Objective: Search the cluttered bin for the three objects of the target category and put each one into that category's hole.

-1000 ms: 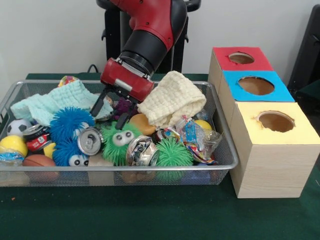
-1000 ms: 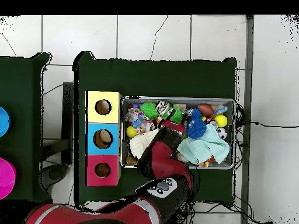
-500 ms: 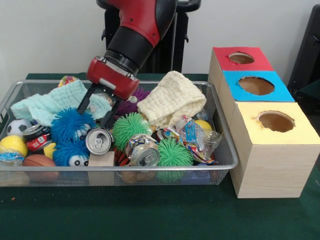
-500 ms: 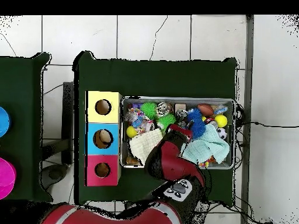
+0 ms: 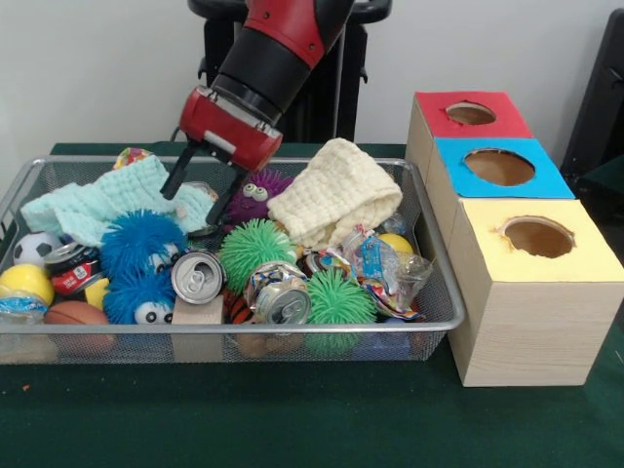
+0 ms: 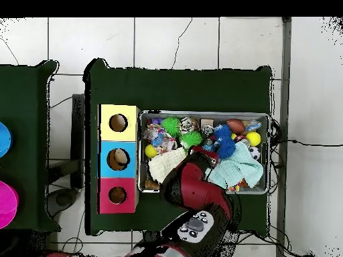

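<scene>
So far I can't count one thing as put away, because the silver wire mesh bin (image 5: 429,292) is full to the top with toys and cans. I hold my red and black gripper (image 5: 195,200) down low in the back of the bin, with its two thin black fingers spread apart and nothing between them. Just beside it sits a purple fuzzy toy with googly eyes (image 5: 255,192), and a light green folded cloth (image 5: 117,200) lies under it. Off to the side of the bin stands the wooden box with three round holes (image 5: 531,302), one red, one blue, one yellow. From above I see something brownish inside the blue hole (image 6: 118,158), but I can't tell what it is. I think almost all of the searching and dropping is left to do.
</scene>
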Controlling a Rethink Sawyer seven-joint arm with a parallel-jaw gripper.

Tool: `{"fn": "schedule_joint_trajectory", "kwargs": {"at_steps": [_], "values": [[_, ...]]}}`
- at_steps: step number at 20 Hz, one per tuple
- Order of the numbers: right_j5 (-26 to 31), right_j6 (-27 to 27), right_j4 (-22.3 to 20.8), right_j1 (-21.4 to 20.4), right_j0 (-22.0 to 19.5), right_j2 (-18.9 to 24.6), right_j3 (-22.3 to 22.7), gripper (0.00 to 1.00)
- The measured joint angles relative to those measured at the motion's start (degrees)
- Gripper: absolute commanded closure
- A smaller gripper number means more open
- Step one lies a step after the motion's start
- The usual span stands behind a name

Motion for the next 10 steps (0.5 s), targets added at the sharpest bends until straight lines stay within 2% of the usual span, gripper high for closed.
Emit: {"fn": "schedule_joint_trajectory", "kwargs": {"at_steps": [5,10], "values": [[0.01,0.0,-0.01,-0.18,3.0,-2.53,-0.02,0.0],[0.01,0.0,-0.01,-0.42,3.01,-3.86,-0.03,0.0]]}}
